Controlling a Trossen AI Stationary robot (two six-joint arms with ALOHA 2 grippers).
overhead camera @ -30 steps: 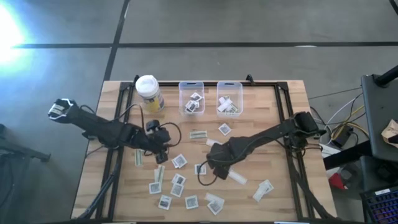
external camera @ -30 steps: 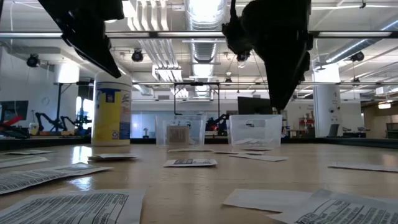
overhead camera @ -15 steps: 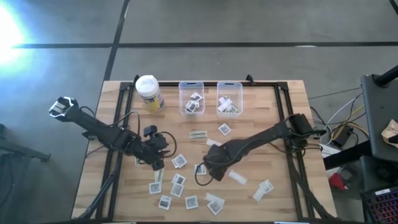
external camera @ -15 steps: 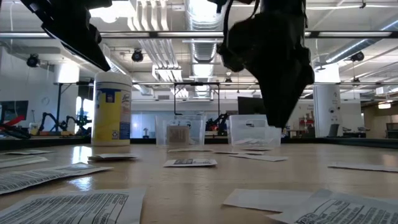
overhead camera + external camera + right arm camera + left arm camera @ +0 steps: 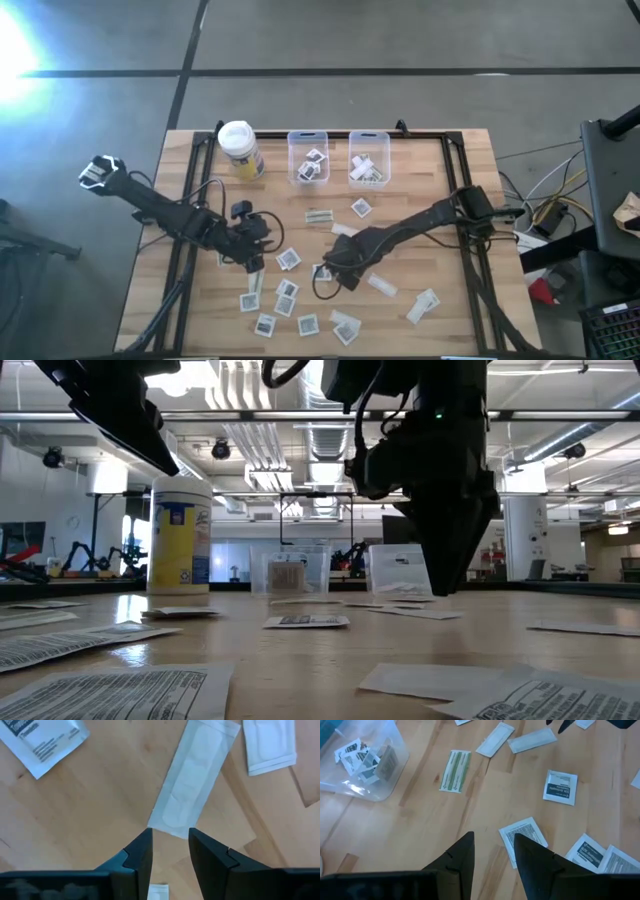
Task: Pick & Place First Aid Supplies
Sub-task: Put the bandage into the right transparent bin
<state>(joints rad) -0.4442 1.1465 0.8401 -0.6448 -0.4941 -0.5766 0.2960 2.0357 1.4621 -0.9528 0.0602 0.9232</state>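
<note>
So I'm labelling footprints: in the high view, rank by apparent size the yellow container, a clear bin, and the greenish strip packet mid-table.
1. Clear bin, the left one; its twin looks alike.
2. Yellow container, somewhat smaller, though its height brings it nearer the camera.
3. Greenish strip packet, clearly smallest.

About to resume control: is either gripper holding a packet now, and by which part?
Neither. The right gripper stands open at the end of a white strip packet; the left gripper is open over bare wood.

Small flat white packets [image 5: 287,291] are lying scattered across the wooden table, square ones printed with dark patches [image 5: 560,787], narrow strips white [image 5: 192,776] or green-striped [image 5: 455,770]. Several more are sitting inside two clear bins.
</note>
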